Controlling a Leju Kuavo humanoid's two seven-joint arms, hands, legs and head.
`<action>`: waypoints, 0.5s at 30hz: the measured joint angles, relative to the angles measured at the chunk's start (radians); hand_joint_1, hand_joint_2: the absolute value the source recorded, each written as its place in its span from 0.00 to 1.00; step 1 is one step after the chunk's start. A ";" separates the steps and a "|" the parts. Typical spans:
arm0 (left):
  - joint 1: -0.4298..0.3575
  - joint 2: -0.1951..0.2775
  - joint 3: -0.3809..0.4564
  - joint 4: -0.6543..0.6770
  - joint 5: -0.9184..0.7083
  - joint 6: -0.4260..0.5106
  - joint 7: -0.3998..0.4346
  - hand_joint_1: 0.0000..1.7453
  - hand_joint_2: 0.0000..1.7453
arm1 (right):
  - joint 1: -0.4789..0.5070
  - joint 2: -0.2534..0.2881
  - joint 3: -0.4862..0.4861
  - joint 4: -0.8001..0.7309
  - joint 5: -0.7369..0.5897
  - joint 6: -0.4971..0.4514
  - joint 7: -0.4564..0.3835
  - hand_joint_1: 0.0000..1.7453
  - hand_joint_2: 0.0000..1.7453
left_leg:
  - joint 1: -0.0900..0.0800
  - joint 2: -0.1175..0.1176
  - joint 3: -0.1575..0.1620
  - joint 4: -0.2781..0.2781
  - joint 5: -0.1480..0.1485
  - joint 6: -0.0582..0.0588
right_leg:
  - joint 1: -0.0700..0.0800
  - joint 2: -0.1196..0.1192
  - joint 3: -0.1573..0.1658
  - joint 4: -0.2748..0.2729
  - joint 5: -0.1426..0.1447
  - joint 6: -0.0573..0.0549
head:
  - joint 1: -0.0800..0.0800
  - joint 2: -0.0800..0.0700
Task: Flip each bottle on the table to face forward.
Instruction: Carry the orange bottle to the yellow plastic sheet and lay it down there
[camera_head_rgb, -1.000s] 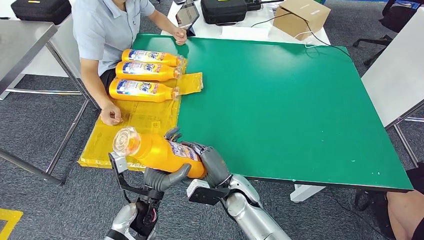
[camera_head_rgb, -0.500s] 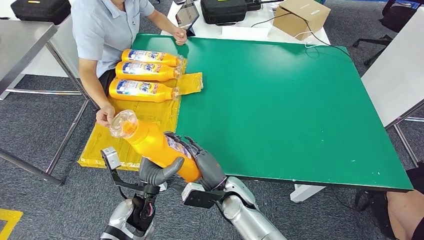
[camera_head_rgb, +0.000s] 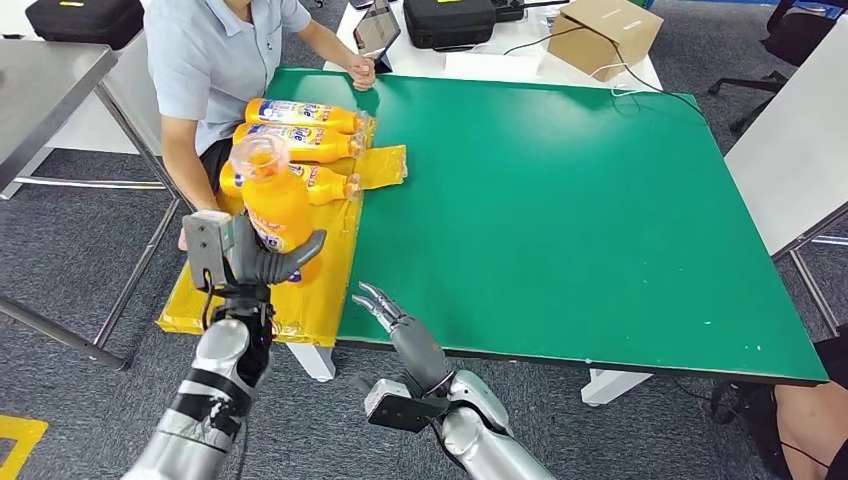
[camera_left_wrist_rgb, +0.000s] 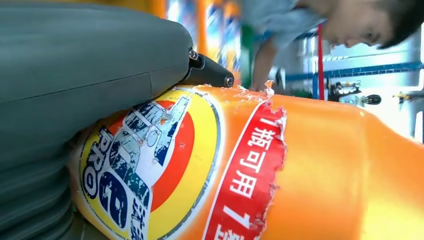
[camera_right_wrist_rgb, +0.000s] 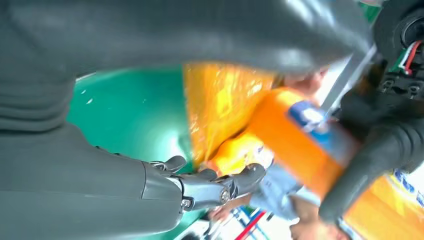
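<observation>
My left hand grips an orange bottle by its lower body and holds it upright above the yellow sheet, clear cap end up. Up close, the held orange bottle shows its torn label beside my left hand. Three more orange bottles lie side by side at the sheet's far end, the nearest partly hidden behind the held one. My right hand is open, fingers spread, at the green table's near edge, apart from the bottle. My right hand holds nothing.
A person sits at the green table on its left side, one fist on the far corner. A cardboard box and black cases stand beyond the far edge. A white table is at the right.
My left hand has swung the bottle from lying across both hands to upright and lifted it over the yellow sheet. My right hand has let go and opened.
</observation>
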 joint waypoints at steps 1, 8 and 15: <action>-0.030 0.014 0.001 0.031 -0.063 0.009 0.012 1.00 1.00 | 0.001 -0.002 -0.011 0.001 -0.006 -0.007 -0.004 0.00 0.00 | 0.000 0.000 0.000 0.000 0.000 0.000 | 0.000 0.000 0.000 0.000 0.000 0.000 | 0.000 0.000; -0.239 0.092 -0.030 0.285 -0.518 -0.060 0.146 0.99 1.00 | 0.007 -0.005 -0.088 0.000 0.005 0.020 -0.012 0.00 0.00 | 0.000 0.000 0.000 0.000 0.000 0.000 | 0.000 0.000 0.000 0.000 0.000 0.000 | 0.000 0.000; -0.362 0.119 -0.078 0.468 -0.641 -0.084 0.162 0.99 1.00 | 0.007 -0.003 -0.110 0.000 0.019 0.038 -0.017 0.00 0.00 | 0.000 0.001 0.000 0.000 0.000 0.000 | 0.000 0.000 0.000 0.000 0.000 0.000 | 0.000 0.000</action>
